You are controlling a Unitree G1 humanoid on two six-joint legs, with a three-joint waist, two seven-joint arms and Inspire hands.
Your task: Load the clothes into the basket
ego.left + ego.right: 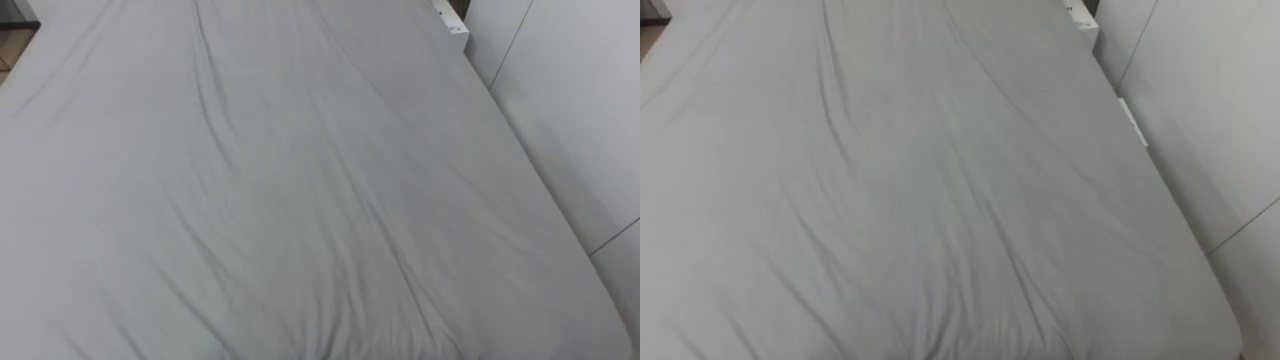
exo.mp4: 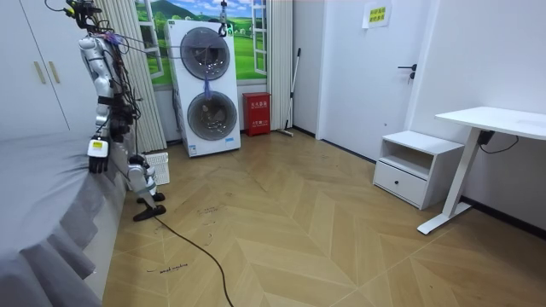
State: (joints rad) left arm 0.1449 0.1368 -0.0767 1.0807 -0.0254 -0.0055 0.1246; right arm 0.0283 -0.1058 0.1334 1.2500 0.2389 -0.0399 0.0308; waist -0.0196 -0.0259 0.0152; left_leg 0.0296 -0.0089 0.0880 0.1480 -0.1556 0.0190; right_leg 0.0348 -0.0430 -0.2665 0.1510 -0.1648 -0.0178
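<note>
Robot at the edge of the grey bed (image 1: 300, 200)
Its left hand (image 2: 98, 160) hangs beside the bed, grasp impossible to tell; the white basket (image 2: 157, 167) stands on the floor just behind the robot.

The robot stands at the edge of the bed (image 1: 300, 200), with the basket (image 2: 157, 166) just behind it and stacked washing machines (image 2: 207, 85) beyond.
</note>
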